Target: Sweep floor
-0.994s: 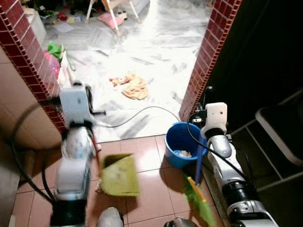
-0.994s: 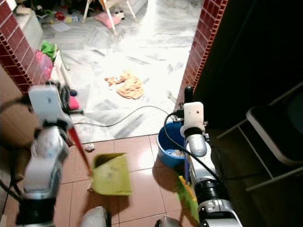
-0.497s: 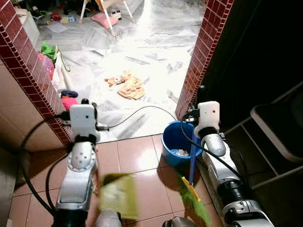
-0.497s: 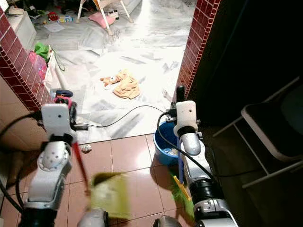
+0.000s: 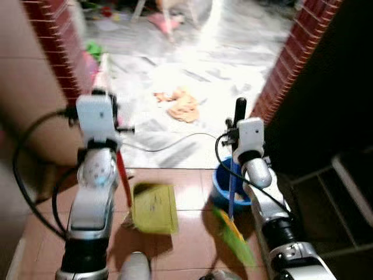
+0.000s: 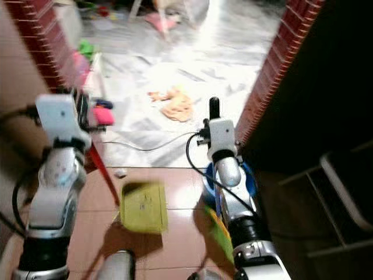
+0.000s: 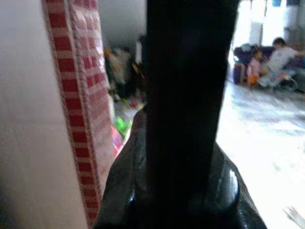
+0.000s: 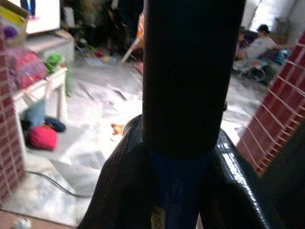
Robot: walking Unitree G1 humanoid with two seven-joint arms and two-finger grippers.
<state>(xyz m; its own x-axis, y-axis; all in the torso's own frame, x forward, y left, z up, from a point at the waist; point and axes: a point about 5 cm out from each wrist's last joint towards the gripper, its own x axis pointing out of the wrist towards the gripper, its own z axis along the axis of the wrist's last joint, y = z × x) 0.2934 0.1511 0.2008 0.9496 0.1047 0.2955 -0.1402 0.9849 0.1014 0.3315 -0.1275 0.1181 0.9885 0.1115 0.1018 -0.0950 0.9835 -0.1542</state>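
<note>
The yellow dustpan (image 5: 155,208) has swung forward to centre frame; left gripper (image 5: 104,116) clamps its red handle, right gripper (image 5: 238,119) clamps the blue-handled broom (image 5: 232,224). A scrap (image 6: 120,172) remains unswept.

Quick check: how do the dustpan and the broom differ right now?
The dustpan is yellow-green with a red handle and hangs from the left gripper; the broom has a blue handle with green bristles and is in the right gripper. The dustpan's broad pan lies low over the brown tiles; the broom stands nearly upright beside the blue bucket. Both are held at the handle, heads down near the floor.
</note>
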